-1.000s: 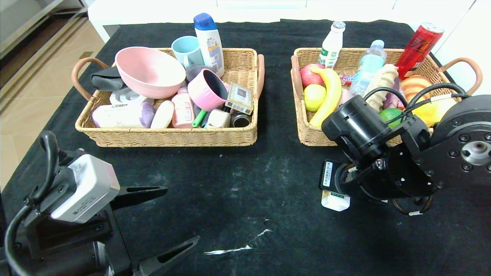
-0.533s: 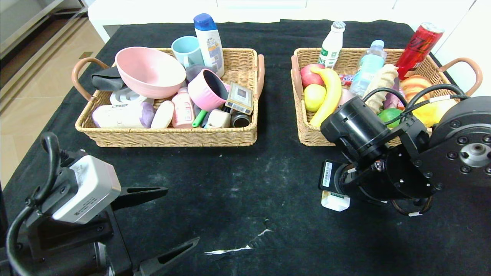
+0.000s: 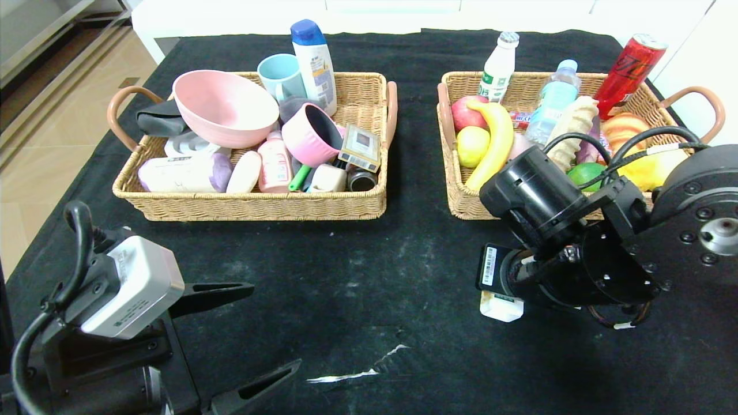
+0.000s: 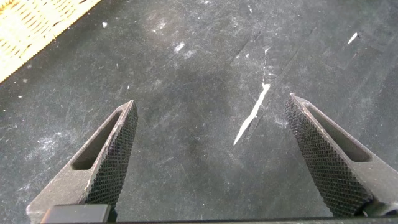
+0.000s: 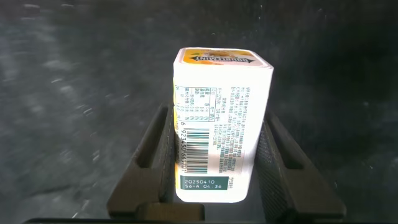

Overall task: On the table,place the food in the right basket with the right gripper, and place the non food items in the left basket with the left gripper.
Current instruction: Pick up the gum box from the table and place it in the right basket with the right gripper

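Right wrist view shows right gripper point(image 5: 214, 168) clamped on white box point(image 5: 216, 127), barcode visible; mostly hidden by arm in head view, in front of right basket. Left gripper point(image 4: 221, 155) wide open, near-left corner.

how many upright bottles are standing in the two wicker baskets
3. A white shampoo bottle with blue cap stands at the left basket's back; a white milk bottle and a clear water bottle stand in the right basket. Others may be hidden.
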{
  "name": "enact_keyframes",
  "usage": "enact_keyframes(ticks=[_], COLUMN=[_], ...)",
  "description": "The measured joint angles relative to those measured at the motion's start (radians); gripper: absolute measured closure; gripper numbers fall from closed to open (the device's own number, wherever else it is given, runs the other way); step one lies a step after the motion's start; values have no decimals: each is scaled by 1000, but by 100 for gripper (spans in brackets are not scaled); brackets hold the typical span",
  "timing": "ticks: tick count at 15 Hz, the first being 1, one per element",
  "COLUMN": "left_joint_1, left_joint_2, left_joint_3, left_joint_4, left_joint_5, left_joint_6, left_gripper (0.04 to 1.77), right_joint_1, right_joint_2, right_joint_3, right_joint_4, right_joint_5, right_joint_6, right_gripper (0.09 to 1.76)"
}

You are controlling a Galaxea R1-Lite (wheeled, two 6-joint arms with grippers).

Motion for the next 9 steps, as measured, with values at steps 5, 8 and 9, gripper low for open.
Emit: enact_keyframes(ticks=[5,8,9], left_joint_1=[-5,-9,-9], left_joint_2=[-1,-6,-7], left_joint_3=[0,0,0], left_joint_4=[-1,-3,-3], left_joint_5=[1,1,1], left_joint_6=[2,3,3], left_gripper=[9,9,9], right_joint_1=[77,67,51], right_joint_2=[-63,-92,-105], right_joint_3=[8,19,21], right_joint_4=[2,1,1], right_joint_5=[-147,-164,-164], right_joint_6=[-29,-153,-214], right_gripper=[105,105,105])
